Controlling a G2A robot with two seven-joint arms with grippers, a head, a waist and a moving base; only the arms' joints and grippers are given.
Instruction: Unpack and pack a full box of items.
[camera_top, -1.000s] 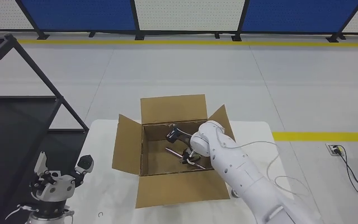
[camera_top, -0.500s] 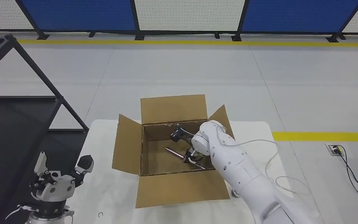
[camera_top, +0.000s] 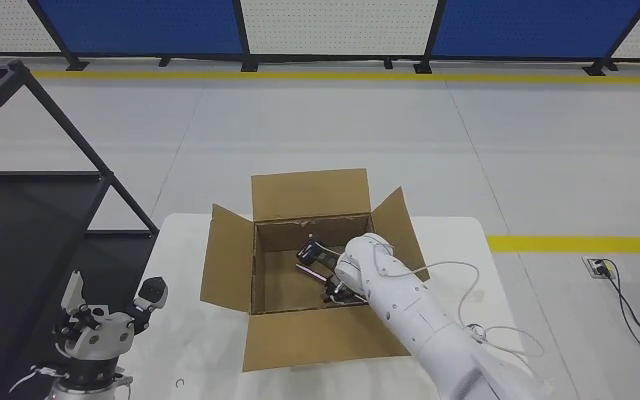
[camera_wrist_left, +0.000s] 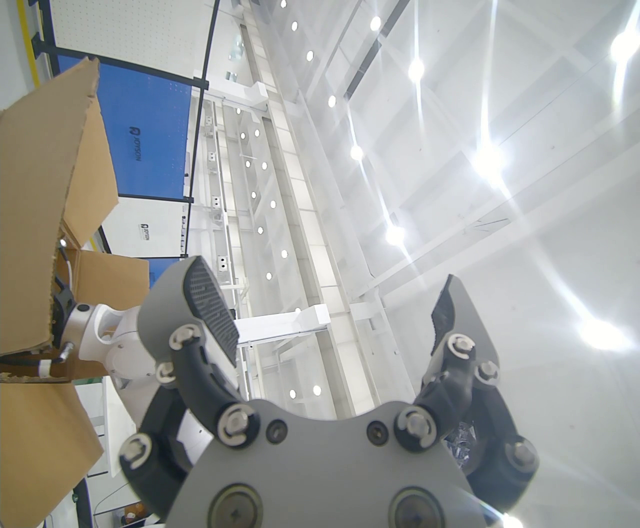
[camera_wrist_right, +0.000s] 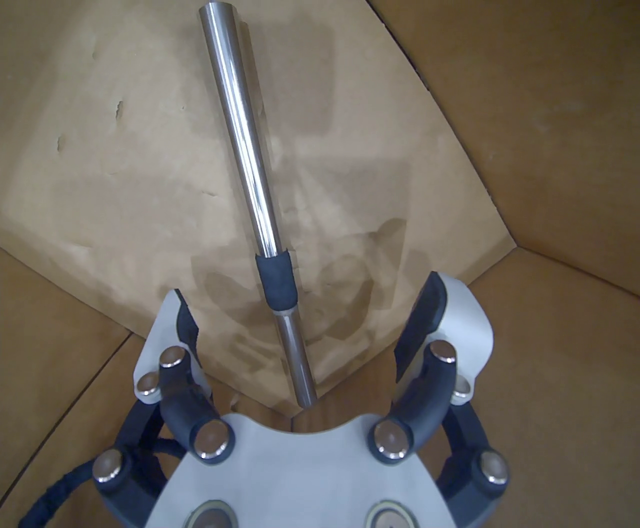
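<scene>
An open cardboard box (camera_top: 310, 192) stands on the white table (camera_top: 455, 255), flaps spread outward. On its floor lies a shiny metal rod (camera_wrist_right: 245, 150) with a black band near one end; from above the rod (camera_top: 306, 267) is partly hidden by the arm. My right gripper (camera_wrist_right: 305, 292) hangs open inside the box just above the rod's banded end, one finger on each side, not touching it; from above, the right gripper (camera_top: 333, 286) sits low in the box. My left gripper (camera_top: 110, 297) rests off the table's left corner, pointing upward, open (camera_wrist_left: 325, 275) and holding nothing.
A black metal rack (camera_top: 60, 150) stands at the left beside the table. The box walls (camera_wrist_right: 550, 125) close in around the right gripper. A white cable (camera_top: 485, 285) trails from the right arm over the table. Blue partition panels (camera_top: 140, 25) line the far floor.
The right arm has sunk deeper into the box, its wrist shifting toward the near side. The rod stays in place. The left arm has not moved.
</scene>
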